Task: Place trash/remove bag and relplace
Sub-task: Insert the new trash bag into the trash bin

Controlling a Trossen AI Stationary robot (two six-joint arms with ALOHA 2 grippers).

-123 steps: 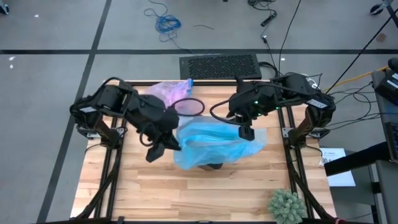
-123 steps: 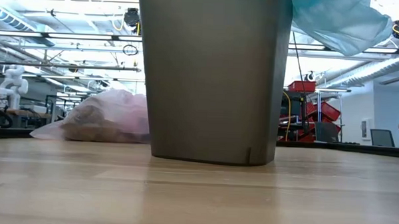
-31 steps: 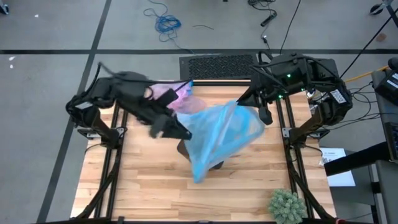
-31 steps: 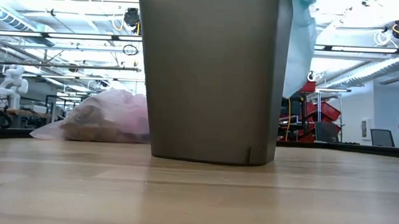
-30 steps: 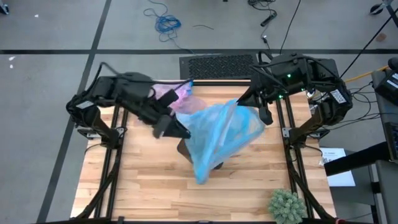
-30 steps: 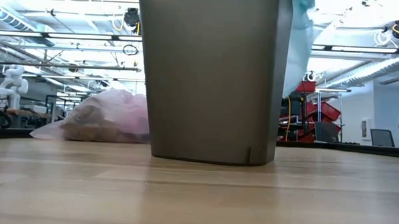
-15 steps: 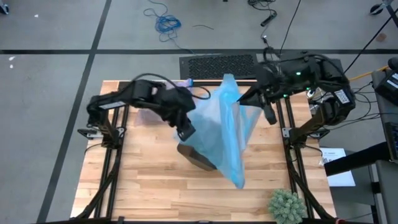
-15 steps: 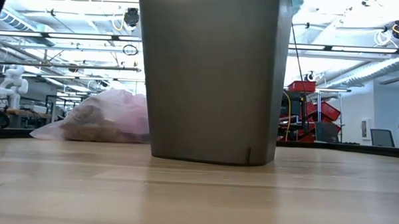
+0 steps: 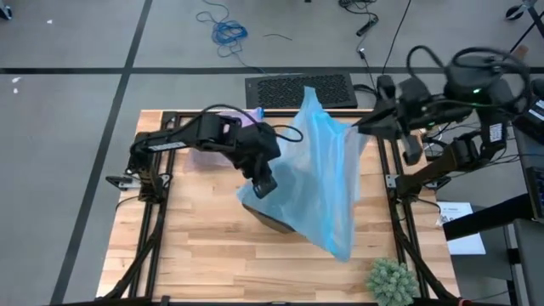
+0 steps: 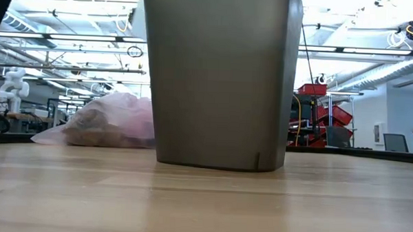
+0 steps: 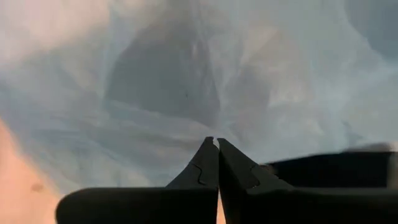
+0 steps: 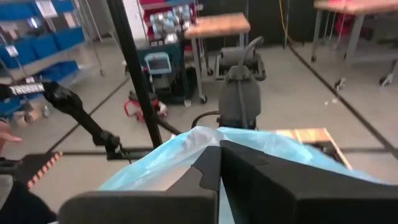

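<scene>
The left hand (image 9: 264, 186) is pinched closed on the light blue bag (image 9: 327, 183) low over the bin (image 10: 220, 78), while the right hand (image 12: 219, 152), closed on the bag's far edge, lifts it high, likely to spread it open. The pink bag (image 10: 106, 123) of trash lies on the tabletop (image 9: 204, 255) behind the left arm.

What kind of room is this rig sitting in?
Most likely a robotics lab or workshop: a white robot arm and red equipment racks stand beyond the table, with exposed ceiling pipework and blue storage bins on shelves.
</scene>
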